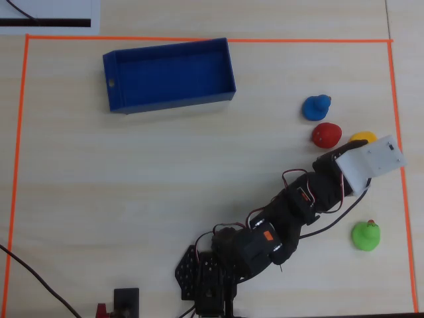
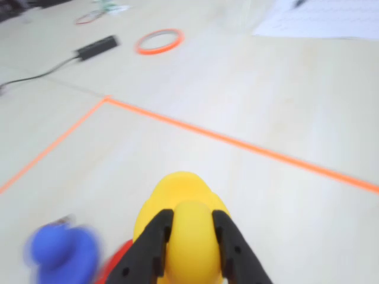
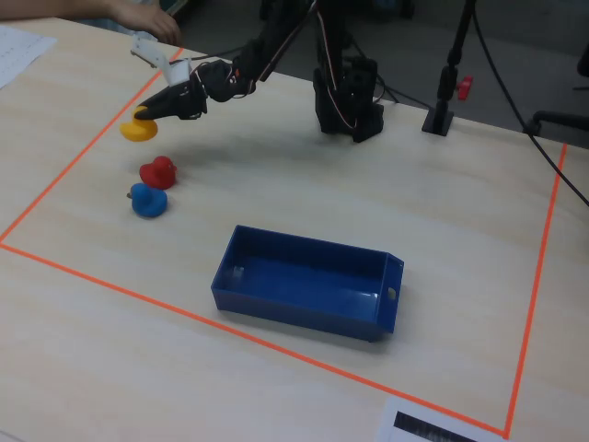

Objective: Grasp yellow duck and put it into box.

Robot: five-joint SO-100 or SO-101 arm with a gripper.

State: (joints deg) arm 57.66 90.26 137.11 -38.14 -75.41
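Gripper (image 2: 190, 248) fingers clamped the yellow duck (image 2: 180, 228) from both sides; in the fixed view it sat at far left, the red duck (image 3: 158, 172) and blue duck (image 3: 147, 201) just beside, the box (image 3: 304, 308) well apart rightward

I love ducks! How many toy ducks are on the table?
4. The blue duck sits nearest the box, the red duck beside it, the yellow duck between the jaws, and the green duck alone near the arm.
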